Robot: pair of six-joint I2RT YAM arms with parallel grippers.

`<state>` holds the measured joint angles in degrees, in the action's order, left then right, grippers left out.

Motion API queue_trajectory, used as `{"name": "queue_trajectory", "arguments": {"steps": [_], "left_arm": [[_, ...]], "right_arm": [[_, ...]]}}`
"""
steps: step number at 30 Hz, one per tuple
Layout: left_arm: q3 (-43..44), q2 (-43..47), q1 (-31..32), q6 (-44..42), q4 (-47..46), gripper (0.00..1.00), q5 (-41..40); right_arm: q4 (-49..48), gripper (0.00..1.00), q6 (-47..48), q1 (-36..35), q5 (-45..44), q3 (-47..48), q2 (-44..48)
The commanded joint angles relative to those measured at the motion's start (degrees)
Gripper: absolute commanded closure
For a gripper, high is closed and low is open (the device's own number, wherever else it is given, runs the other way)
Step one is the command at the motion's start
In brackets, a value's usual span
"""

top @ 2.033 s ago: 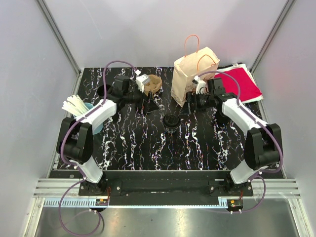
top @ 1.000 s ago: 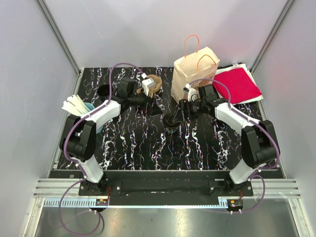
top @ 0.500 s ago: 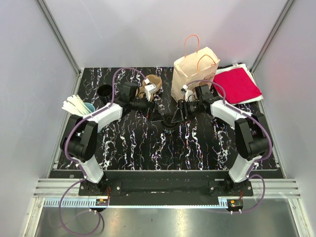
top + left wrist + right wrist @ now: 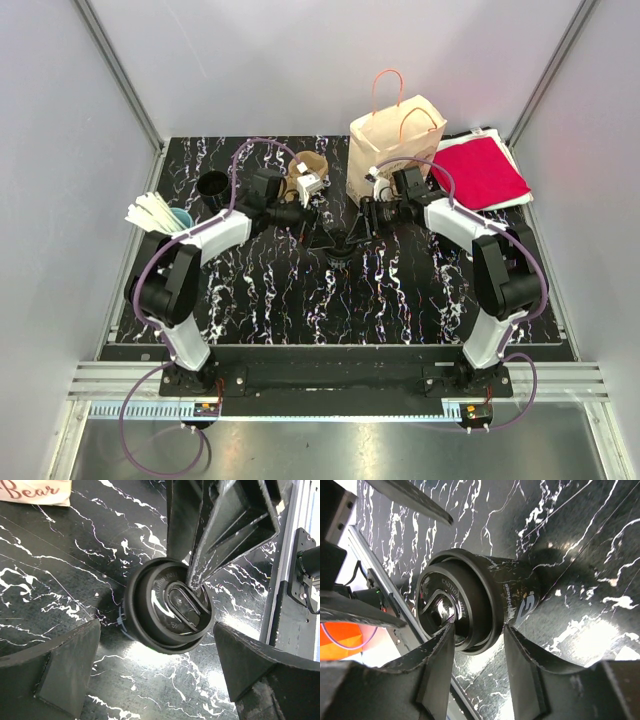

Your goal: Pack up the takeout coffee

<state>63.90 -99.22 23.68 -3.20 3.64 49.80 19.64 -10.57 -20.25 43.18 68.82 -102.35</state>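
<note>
Calls for a gentle pinch under the lid rim of the black lidded paper coffee cup (image 4: 165, 610), upright mid-table near the tan paper bag (image 4: 390, 140), likely light and crushable, with left gripper (image 4: 156, 630) spread wide, right gripper (image 4: 479, 630) half-narrowed astride its top, hold uncertain.

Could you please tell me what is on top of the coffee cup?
A black lid caps the cup, and one finger of the right tool reaches over it. The lid hides the contents.
</note>
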Motion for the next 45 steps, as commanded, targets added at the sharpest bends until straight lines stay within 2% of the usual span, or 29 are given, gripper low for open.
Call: {"name": "queue_trajectory", "arguments": {"steps": [1, 10, 21, 32, 40, 45], "left_arm": [[0.2, -1.4, 0.3, -0.8, -2.7, 0.01, 1.3], [0.1, -2.3, 0.4, -0.4, -3.1, 0.01, 1.5], [0.9, -2.5, 0.3, 0.2, -3.5, 0.01, 1.7], [2.7, -3.4, 0.4, 1.4, -3.5, 0.01, 2.5], [3.2, -4.0, 0.4, 1.7, -3.5, 0.01, 2.2], [3.7, -2.9, 0.4, 2.0, -3.5, 0.01, 2.5]], "right_arm": [[0.3, 0.49, 0.4, 0.0, -1.2, 2.9, -1.4], [0.4, 0.42, 0.4, 0.0, 2.3, 3.3, 0.3], [0.5, 0.39, -1.3, -0.1, 4.6, 5.0, -0.6], [0.3, 0.39, -1.6, -0.5, 0.2, 5.6, -1.9], [0.4, 0.32, -0.7, -1.5, -1.8, 5.0, -1.7], [0.4, 0.31, -1.0, -1.8, -2.5, 5.0, -2.4]]}}
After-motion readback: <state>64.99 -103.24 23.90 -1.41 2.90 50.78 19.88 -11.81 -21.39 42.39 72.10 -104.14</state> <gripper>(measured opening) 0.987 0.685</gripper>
